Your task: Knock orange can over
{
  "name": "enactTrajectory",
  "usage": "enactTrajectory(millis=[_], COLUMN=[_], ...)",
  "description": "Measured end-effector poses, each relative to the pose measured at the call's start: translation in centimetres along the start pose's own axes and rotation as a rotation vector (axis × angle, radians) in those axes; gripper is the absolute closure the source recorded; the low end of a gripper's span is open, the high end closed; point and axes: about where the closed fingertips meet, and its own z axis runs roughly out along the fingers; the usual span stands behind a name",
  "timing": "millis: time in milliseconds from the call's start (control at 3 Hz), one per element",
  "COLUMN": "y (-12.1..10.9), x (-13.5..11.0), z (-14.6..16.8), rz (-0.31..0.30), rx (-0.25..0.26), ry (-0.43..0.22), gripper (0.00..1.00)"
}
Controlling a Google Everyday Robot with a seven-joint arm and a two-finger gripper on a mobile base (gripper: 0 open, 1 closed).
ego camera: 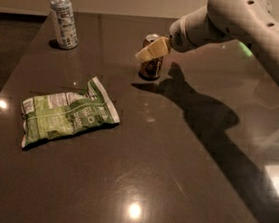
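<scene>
Camera view. A dark, glossy table [174, 158] fills most of the scene, with bright spots of reflected light on its surface. The robot's pale arm [250, 25] enters from the upper right and reaches leftward over the far half of the table; its dark shadow [199, 113] lies on the tabletop to the right of the task object. A green-and-white snack bag [66, 113] lies flat and crumpled on the left half, well apart from everything else. A clear plastic water bottle [63, 17] with a white cap stands upright near the far left corner. The orange can [151, 68] stands upright on the far half of the table, near its middle, to the right of the bottle and beyond the bag; its silver top shows behind the arm's end. The tan gripper [152, 50] hangs in front of the can's upper part, pointing down and left. Whether the gripper touches the can cannot be told, but it is spread open.
</scene>
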Motion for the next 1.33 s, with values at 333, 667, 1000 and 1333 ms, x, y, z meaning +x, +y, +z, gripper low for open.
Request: enactTrajectory(millis=[333,667,1000,1333], y=[0.5,1.0,1.7,2.0], x=[0.0,-0.1,-0.2,-0.7], z=[0.6,0.9,0.6,-0.9], rz=[0.01,0.016,0.017,0.003], rx=[-0.026,-0.054,-0.086,-0.113], ry=[-0.013,-0.028,-0.041,-0.055], gripper=[0.16,0.41,0.63,0.87])
